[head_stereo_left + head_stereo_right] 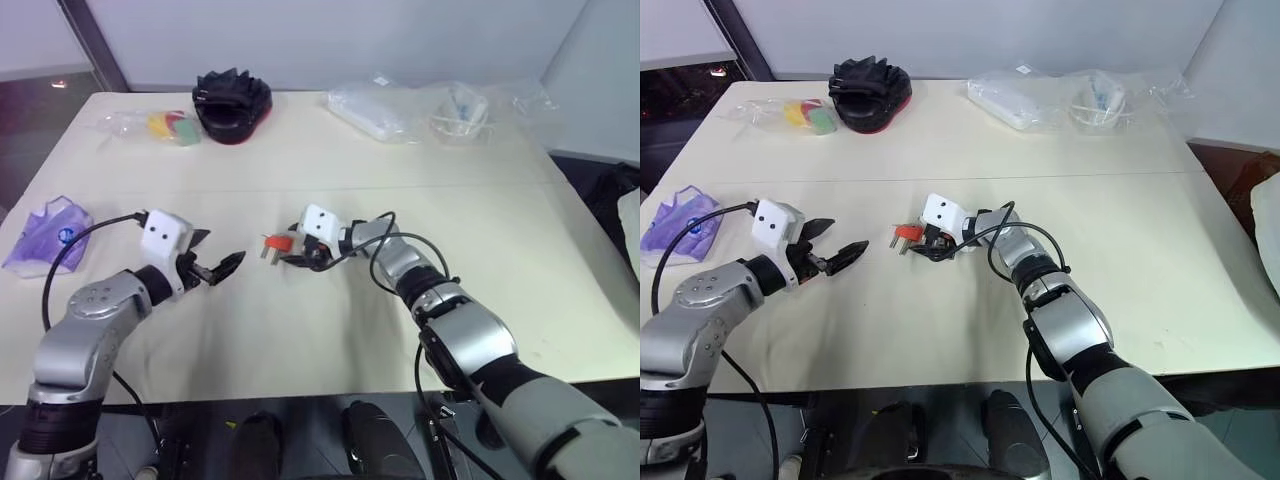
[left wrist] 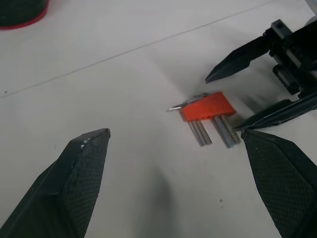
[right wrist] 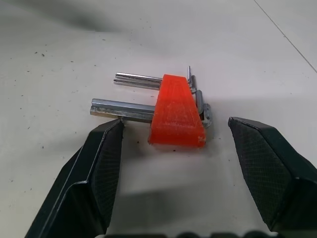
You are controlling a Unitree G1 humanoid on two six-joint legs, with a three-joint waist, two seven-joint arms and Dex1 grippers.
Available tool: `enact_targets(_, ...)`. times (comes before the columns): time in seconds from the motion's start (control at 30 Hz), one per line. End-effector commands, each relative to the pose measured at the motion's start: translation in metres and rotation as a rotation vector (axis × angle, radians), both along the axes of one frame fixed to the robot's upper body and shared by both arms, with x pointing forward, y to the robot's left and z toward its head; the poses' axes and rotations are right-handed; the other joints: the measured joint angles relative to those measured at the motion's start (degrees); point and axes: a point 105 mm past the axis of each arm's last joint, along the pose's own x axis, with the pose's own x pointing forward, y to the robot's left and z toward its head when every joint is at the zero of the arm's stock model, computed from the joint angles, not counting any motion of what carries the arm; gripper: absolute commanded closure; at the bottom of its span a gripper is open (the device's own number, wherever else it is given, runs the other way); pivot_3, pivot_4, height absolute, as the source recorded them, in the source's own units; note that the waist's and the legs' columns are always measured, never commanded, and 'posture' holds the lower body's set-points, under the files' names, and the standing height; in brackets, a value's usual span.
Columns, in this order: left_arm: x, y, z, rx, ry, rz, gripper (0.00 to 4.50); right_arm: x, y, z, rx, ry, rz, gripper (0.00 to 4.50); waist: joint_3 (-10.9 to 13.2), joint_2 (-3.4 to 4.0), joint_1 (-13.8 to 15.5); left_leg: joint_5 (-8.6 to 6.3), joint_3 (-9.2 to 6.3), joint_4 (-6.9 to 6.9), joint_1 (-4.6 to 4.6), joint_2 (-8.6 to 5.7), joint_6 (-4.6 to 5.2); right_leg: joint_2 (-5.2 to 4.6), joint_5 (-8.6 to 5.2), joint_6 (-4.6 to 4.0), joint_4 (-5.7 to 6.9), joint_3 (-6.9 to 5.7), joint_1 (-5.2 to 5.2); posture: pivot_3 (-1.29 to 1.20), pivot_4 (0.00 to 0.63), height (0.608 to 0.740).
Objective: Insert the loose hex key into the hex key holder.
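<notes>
Both arms wear smooth silver-grey shells with black joints between the segments. A white boxy camera block with two small dark dots sits on each wrist, and a thin black cable loops out from each block back along the forearm. The left gripper (image 1: 213, 268) and right gripper (image 3: 171, 144) end in pointed black fingers (image 2: 74, 183), their inner pads finely cross-hatched.

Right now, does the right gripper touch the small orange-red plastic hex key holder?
Apart. In the right wrist view the right gripper is open, and bare table shows between each black finger and the orange-red plastic hex key holder.
</notes>
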Motion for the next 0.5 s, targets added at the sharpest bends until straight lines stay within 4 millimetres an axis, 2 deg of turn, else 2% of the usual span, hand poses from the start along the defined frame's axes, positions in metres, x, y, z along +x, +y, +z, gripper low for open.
enact_targets(0.03, -0.003, 0.000, 0.015, 0.008, -0.058, 0.003, 0.06, -0.001, 0.006, 0.005, 0.003, -0.012, 0.016, 0.94, 0.0, 0.00, 0.0, 0.00, 0.00, 0.00, 0.00, 0.00, 0.00, 0.00, 0.00, 0.00, 0.00, 0.00, 0.00, 0.00, 0.150, 0.740)
enact_targets(0.13, -0.004, 0.000, 0.015, 0.006, -0.058, 0.008, 0.00, 0.000, 0.003, 0.000, 0.005, 0.006, -0.001, 1.81, 0.0, 0.00, 0.0, 0.00, 0.00, 0.00, 0.00, 0.00, 0.00, 0.01, 0.00, 0.00, 0.00, 0.00, 0.00, 0.00, 0.150, 0.740)
enact_targets(0.23, -0.004, -0.001, 0.015, 0.007, -0.062, 0.011, 0.00, 0.000, -0.001, -0.007, -0.002, 0.021, -0.021, 3.39, 0.0, 0.00, 0.0, 0.01, 0.00, 0.00, 0.00, 0.00, -0.01, 0.00, 0.00, 0.00, 0.01, 0.00, 0.00, 0.00, 0.150, 0.740)
enact_targets(0.27, -0.004, -0.001, 0.016, 0.007, -0.062, 0.011, 0.00, 0.000, -0.001, -0.008, -0.004, 0.022, -0.022, 3.51, 0.0, 0.00, 0.0, 0.01, 0.00, 0.00, 0.01, -0.01, -0.01, 0.00, 0.00, 0.00, 0.01, 0.00, 0.01, 0.00, 0.150, 0.740)
enact_targets(0.4, -0.004, 0.001, 0.017, 0.005, -0.064, 0.015, 0.00, 0.000, -0.003, -0.011, -0.008, 0.025, -0.033, 3.51, 0.0, 0.00, 0.0, 0.01, 0.00, 0.00, 0.01, -0.01, -0.01, 0.00, 0.00, 0.00, 0.00, 0.00, 0.01, 0.00, 0.150, 0.740)
enact_targets(0.5, -0.002, -0.002, 0.018, -0.004, -0.065, -0.004, 0.00, 0.004, -0.009, -0.003, -0.023, -0.089, -0.030, 3.51, 0.0, 0.00, 0.1, 0.01, 0.00, 0.00, 0.02, -0.01, -0.01, 0.01, 0.00, 0.00, 0.01, 0.00, 0.02, 0.00, 0.150, 0.740)
